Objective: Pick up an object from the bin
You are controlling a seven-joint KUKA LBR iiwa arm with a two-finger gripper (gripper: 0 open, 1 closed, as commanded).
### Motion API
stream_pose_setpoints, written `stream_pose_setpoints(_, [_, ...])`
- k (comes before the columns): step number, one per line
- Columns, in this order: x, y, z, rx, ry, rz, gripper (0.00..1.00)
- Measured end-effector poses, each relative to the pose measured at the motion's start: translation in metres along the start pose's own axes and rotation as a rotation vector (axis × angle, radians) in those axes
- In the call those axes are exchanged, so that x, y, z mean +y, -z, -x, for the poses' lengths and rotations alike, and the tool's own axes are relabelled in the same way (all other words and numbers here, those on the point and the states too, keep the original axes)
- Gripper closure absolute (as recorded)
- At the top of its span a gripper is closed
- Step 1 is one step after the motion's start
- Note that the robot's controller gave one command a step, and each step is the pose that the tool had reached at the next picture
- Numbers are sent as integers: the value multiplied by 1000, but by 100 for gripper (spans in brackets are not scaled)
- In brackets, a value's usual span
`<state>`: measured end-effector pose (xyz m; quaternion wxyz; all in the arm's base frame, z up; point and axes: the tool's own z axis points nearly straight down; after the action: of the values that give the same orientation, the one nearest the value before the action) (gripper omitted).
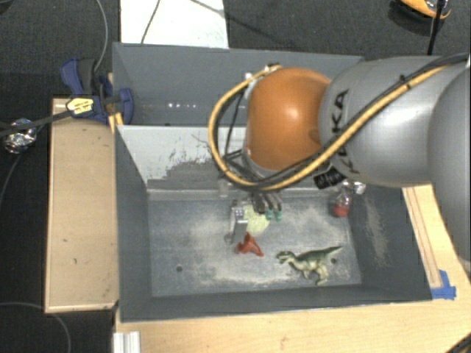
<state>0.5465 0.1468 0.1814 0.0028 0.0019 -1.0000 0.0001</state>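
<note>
My gripper [255,220] hangs under the orange dome, low over the middle of the bin floor. Its fingers stand open, one on each side of a small pale yellow-green lump [257,222]; I cannot tell whether they touch it. Just in front of the left finger [237,228] lies a small red piece [249,247]. A green toy dinosaur [313,261] lies on its side further to the front right.
A small red and silver thing [340,207] sits by the bin's right wall. The arm and its looped cables cover the back right of the bin. The left half of the floor is bare scuffed metal.
</note>
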Motion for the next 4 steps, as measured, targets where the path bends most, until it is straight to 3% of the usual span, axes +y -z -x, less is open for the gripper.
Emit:
stream_pose_setpoints(1, [-1, 5, 2, -8, -4, 1, 0])
stream_pose_setpoints(2, [-37, -33, 0, -8, -2, 3, 0])
stream_pose_setpoints(3, [-63, -47, -6, -2, -144, 0, 0])
stream_pose_setpoints(4, [-73, -46, 2, -10, -203, 4, 0])
